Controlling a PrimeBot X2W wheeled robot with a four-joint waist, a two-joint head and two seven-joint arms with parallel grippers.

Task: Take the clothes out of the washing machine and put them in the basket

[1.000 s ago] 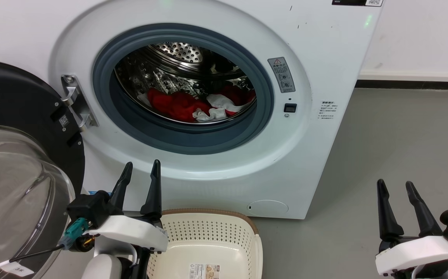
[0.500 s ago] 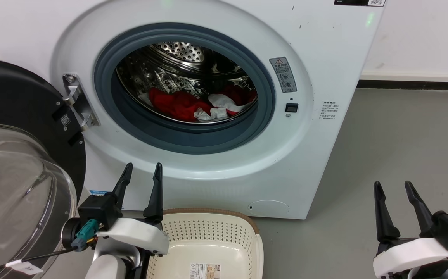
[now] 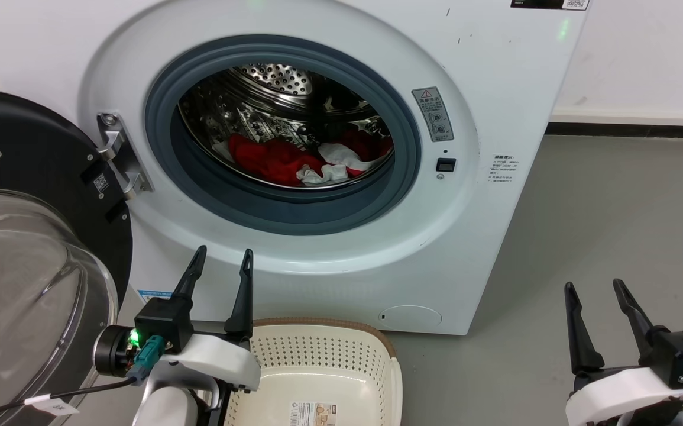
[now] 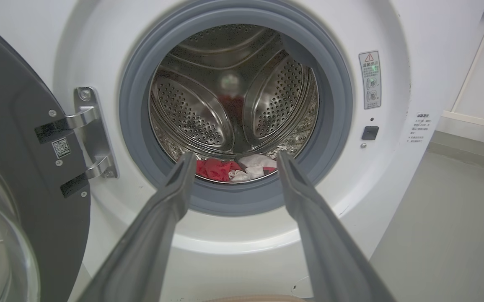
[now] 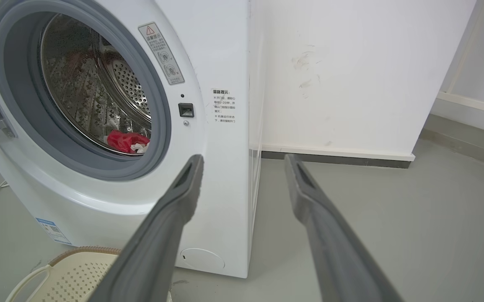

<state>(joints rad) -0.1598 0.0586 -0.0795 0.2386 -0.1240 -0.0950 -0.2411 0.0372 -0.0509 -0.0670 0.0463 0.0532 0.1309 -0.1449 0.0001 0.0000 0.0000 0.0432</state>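
The white washing machine (image 3: 495, 71) stands with its porthole wide and its black-framed bubble door (image 3: 28, 248) swung out to the left. Red and white clothes (image 3: 294, 160) lie at the bottom of the steel drum; they also show as the clothes (image 4: 229, 168) in the left wrist view and the clothes (image 5: 126, 141) in the right wrist view. The cream basket (image 3: 317, 367) sits on the floor below the porthole, with nothing but a label inside. My left gripper (image 3: 223, 257) is open just left of the basket, pointing at the drum. My right gripper (image 3: 592, 287) is open over the floor at lower right.
Grey floor (image 3: 601, 225) stretches to the right of the washer up to a white wall with a dark skirting (image 3: 631, 127). The open door takes up the space on the left. A cable (image 3: 39, 405) trails from my left wrist.
Both grippers have sunk slightly in the head view, the left shifting a little right and the right a little left. The picture has shifted a touch. Clothes and basket lie unchanged.
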